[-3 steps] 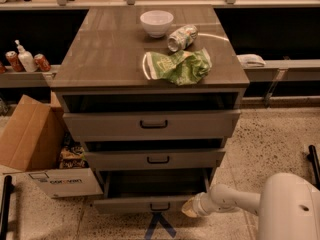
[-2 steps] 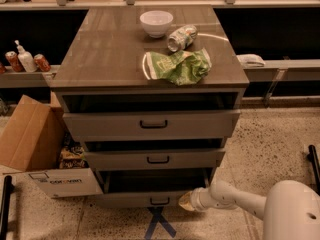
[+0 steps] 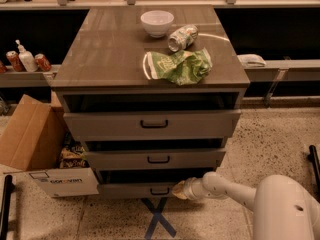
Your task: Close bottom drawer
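The bottom drawer (image 3: pixel 135 189) is the lowest of three grey drawers in the cabinet. It stands pulled out a short way, with a dark gap above its narrow front and a small black handle (image 3: pixel 160 191). My gripper (image 3: pixel 180 190) is low at the right part of that front, touching or almost touching it just right of the handle. My white arm (image 3: pixel 227 190) reaches in from the lower right.
The top drawer (image 3: pixel 152 124) and middle drawer (image 3: pixel 156 159) also stand a little open. On the cabinet top are a white bowl (image 3: pixel 157 23), a can on its side (image 3: pixel 183 37) and a green chip bag (image 3: pixel 177 65). An open cardboard box (image 3: pixel 42 149) stands at the left. Blue tape cross (image 3: pixel 159 218) marks the floor.
My gripper has moved left along the bottom drawer's front towards its handle. The bottom drawer's front sits further in than before.
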Robot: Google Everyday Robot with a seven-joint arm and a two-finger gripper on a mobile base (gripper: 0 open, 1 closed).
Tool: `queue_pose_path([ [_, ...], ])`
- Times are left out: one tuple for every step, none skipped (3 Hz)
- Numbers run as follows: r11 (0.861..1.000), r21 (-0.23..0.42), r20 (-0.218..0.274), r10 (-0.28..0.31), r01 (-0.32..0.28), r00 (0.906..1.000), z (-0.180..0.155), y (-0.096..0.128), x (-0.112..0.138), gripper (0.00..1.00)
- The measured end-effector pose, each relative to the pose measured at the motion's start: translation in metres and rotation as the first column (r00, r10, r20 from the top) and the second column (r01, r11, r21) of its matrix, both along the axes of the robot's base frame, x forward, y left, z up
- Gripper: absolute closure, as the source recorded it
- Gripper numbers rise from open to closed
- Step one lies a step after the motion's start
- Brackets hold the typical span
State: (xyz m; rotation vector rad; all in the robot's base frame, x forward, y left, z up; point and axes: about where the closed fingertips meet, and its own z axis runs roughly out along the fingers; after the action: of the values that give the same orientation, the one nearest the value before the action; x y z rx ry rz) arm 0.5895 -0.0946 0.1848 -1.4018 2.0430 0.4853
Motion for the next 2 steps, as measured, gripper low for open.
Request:
queue_pose_path([
  [1.000, -0.012, 0.013, -0.022, 0.023, 0.9997, 0.001, 0.002, 0.019, 1.00],
  [0.998, -0.009, 0.005, -0.056, 0.056, 0.9984, -0.003, -0.006, 0.033, 1.00],
])
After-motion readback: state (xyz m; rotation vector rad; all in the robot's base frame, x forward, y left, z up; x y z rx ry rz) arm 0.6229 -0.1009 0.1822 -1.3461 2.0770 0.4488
